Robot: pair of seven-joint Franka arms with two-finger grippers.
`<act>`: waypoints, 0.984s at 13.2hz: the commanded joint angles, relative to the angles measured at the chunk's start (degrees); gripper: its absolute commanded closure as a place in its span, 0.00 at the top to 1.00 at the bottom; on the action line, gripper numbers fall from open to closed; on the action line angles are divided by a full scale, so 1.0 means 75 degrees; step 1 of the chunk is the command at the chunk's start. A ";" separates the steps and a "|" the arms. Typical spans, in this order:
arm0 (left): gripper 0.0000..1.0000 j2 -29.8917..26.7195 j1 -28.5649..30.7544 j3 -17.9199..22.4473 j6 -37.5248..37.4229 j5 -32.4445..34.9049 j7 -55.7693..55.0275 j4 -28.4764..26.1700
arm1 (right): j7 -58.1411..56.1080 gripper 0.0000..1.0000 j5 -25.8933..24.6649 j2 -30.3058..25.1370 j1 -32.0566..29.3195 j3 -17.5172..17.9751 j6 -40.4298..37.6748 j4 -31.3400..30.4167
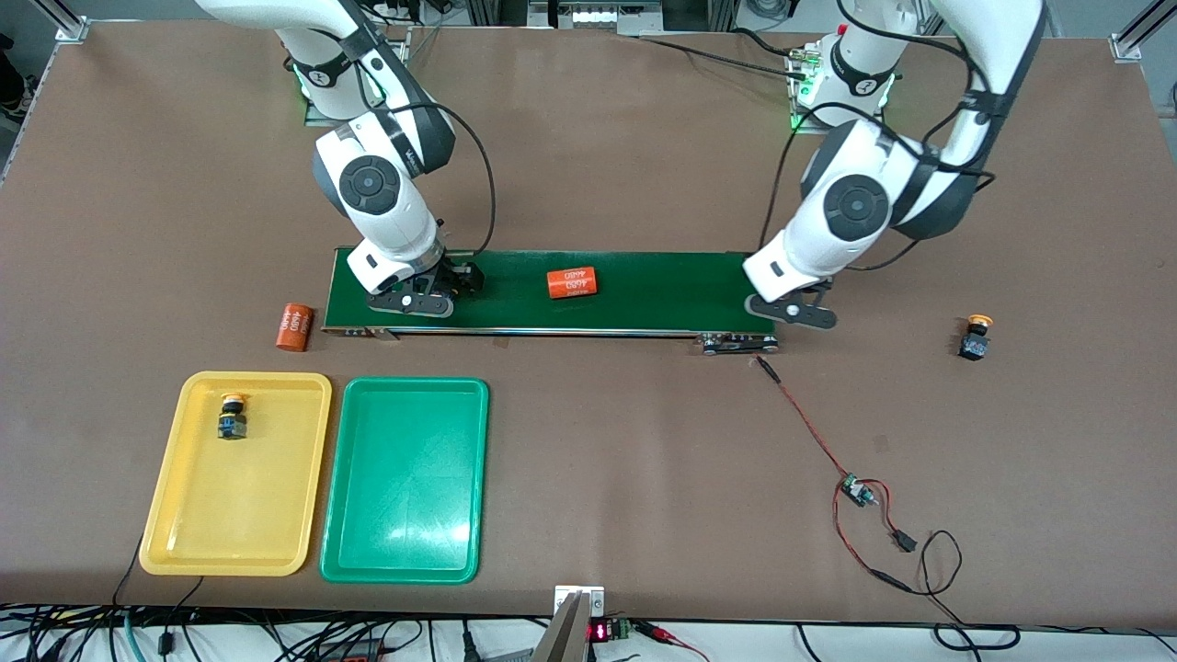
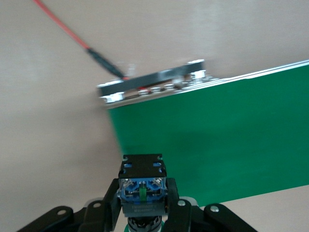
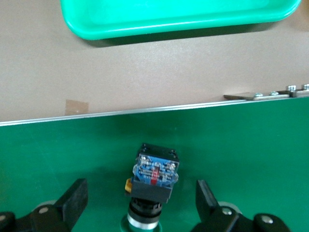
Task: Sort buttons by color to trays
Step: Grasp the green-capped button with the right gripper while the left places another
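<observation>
A button (image 2: pixel 143 186) is pinched between the closed fingers of the left gripper (image 2: pixel 143 212), which hangs over the conveyor belt (image 1: pixel 644 290) at the left arm's end; the cap colour cannot be told, as it is hidden under the body. The right gripper (image 3: pixel 140 200) is spread wide over the belt's other end, with a second button (image 3: pixel 153 179) lying on the belt between its fingers (image 3: pixel 75 198) and not touched; its cap is hidden too, so the colour is not clear. One yellow-capped button (image 1: pixel 234 416) is already seated in the yellow tray (image 1: pixel 184 542), the green tray (image 1: pixel 405 478) beside it holds nothing, and another yellow-capped button (image 1: pixel 976 336) sits on the table well apart from the left gripper, toward the left arm's end. An orange cylinder (image 1: pixel 572 283) lies mid-belt, another (image 1: pixel 294 327) off the belt near the right gripper. The step in hand is judged as feeding: a button is being set down on the belt while one is ready for pickup. Next, the right fingers must be lowered and closed squarely on the body, then carried to the matching tray; slip on the rounded cap is the risk.
</observation>
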 commanded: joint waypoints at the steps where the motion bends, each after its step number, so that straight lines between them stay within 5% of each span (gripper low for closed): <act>1: 0.00 0.0747 -0.0266 0.0059 -0.0076 -0.0124 -0.0415 0.0808 | 0.0033 0.96 -0.0369 0.0137 -0.0158 0.0018 0.0067 0.0117; 9: 0.04 0.1240 -0.0431 0.0070 0.0194 -0.0100 -0.0462 0.1103 | -0.0143 0.66 -0.0535 0.0336 -0.0486 0.0018 0.0302 0.0128; 13: 0.50 0.1369 -0.0431 0.0094 0.0206 -0.0100 -0.0439 0.1068 | -0.0167 0.36 -0.0523 0.0383 -0.0533 0.0006 0.0290 0.0245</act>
